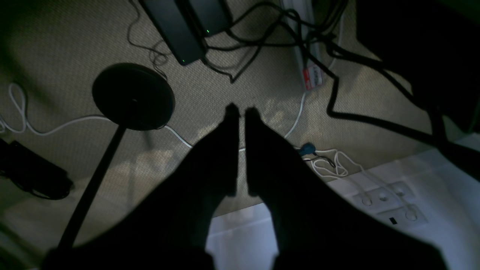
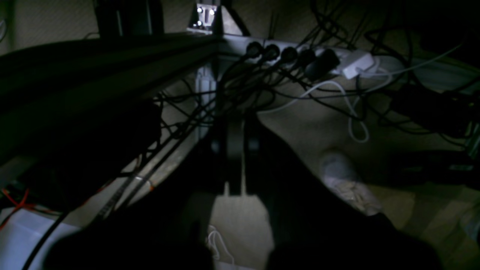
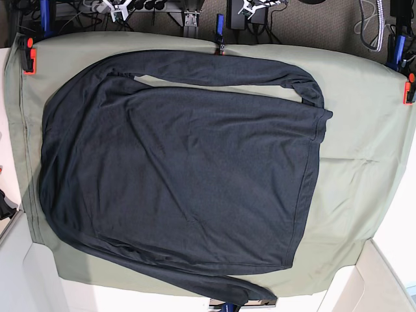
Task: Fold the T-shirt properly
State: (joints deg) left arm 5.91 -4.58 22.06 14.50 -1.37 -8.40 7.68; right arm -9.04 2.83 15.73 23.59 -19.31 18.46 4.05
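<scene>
Clearly nothing is folded yet. Both arms hang off the table, pointing at the floor, and only their ends appear in the base view. The left gripper (image 1: 242, 110) shows as two dark fingers nearly touching, a thin slit between them, holding nothing; below it lie beige woven carpet (image 1: 56, 48), a round black stand base (image 1: 133, 96) and loose white cable (image 1: 22, 112). The right gripper (image 2: 236, 150) is likewise closed and empty, its fingers dark against a tangle of black leads and a white power strip (image 2: 300, 56) with plugs in a row.

Further off, on the table, the T-shirt (image 3: 182, 175) lies spread flat across the olive-green table cloth (image 3: 364, 162), which red clamps (image 3: 28, 58) hold at the edges. It is a dark navy, thin, soft knit with fine ripples and a hemmed edge toward the right of the view. One long sleeve (image 3: 214, 68) arcs along the far edge; the other (image 3: 195, 279) runs along the near edge.

All of the folding seems left: sleeves in, then the body doubled over.
</scene>
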